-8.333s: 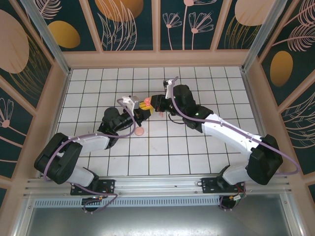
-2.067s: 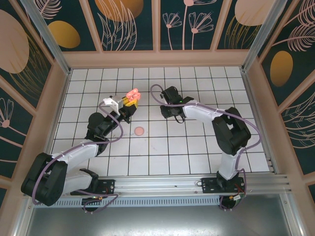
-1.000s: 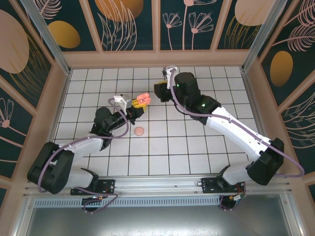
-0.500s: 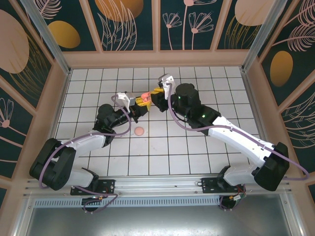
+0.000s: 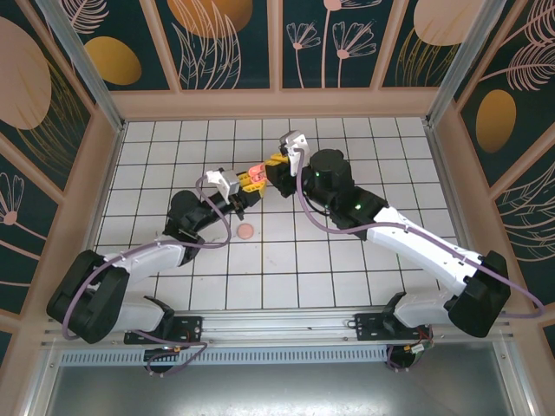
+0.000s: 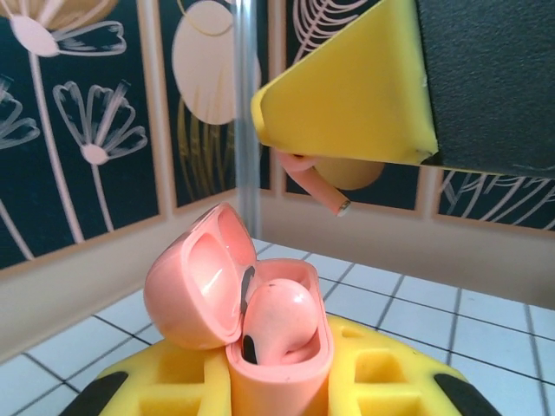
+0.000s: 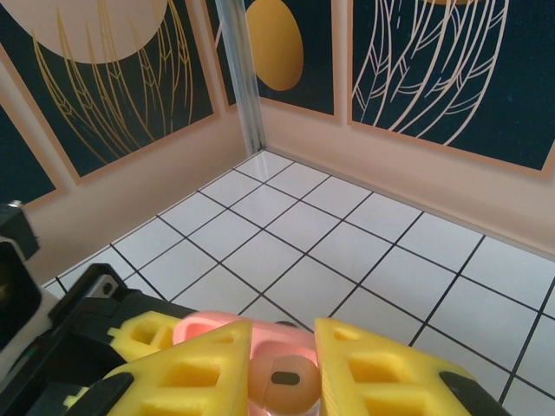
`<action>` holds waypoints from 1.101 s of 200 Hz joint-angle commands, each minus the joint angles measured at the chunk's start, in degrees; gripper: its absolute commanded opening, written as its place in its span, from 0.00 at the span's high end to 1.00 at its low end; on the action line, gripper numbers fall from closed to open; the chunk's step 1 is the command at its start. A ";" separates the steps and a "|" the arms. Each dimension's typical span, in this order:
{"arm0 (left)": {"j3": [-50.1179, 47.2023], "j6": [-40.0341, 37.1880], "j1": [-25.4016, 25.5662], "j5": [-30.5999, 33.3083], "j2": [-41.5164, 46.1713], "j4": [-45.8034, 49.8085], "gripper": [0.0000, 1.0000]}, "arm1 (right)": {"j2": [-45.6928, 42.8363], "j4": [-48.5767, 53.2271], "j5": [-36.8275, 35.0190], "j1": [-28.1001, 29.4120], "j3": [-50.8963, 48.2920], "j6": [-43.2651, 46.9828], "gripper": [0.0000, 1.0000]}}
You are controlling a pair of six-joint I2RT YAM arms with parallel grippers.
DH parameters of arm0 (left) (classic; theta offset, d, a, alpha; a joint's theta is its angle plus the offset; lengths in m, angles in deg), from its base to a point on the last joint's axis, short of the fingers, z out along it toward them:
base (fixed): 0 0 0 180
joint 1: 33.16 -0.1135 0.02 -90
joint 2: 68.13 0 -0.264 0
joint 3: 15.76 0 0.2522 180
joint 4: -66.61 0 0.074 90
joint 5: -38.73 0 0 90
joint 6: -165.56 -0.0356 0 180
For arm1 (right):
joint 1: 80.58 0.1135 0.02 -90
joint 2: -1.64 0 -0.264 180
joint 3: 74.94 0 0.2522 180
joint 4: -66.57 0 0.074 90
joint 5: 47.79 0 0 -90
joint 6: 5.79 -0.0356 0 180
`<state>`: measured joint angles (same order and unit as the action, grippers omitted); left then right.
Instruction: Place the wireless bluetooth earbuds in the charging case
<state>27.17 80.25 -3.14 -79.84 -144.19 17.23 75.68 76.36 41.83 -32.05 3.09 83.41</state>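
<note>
Starting at the near edge of the top view, both arms reach away from their bases over the tiled table [image 5: 347, 260], past a small pink disc [image 5: 246, 230] lying alone on a tile. Just beyond it the left gripper [image 5: 249, 180] is clamped tight on the coral charging case [image 6: 198, 279], holding it upright with the lid swung open. A seated earbud [image 6: 282, 316] already rests inside. The right gripper [image 5: 276, 170] is pinched on a second earbud [image 6: 317, 185], whose stem pokes out below the yellow pad. A second ago this gripper stood apart from the case, farther toward the back wall [image 5: 277, 104]. It has since swung in and now hangs just above and beyond the open mouth, not touching it. The approach looks finished. I judge that what remains is to line the stem up with the free side of the case and lower it in, with little room for error.
</note>
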 commanded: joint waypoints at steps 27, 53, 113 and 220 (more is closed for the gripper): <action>0.04 -8.54 0.30 4.91 3.12 0.69 1.00 | -2.43 -4.50 1.07 -0.01 -1.44 -1.84 0.77; 0.80 -8.56 0.30 3.89 3.10 1.84 1.00 | -2.17 -5.54 1.45 -0.19 -1.41 -2.10 0.77; 2.02 -7.87 0.39 2.95 3.17 3.32 1.00 | 0.20 -7.58 3.54 -0.89 -0.64 -3.33 0.78; 3.74 -7.23 0.43 2.34 3.67 5.65 1.00 | 3.18 -10.58 6.00 -2.73 -1.35 -5.48 0.78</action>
<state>29.01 72.97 -3.14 -76.37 -141.80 22.98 78.00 68.96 45.98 -34.25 2.02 79.13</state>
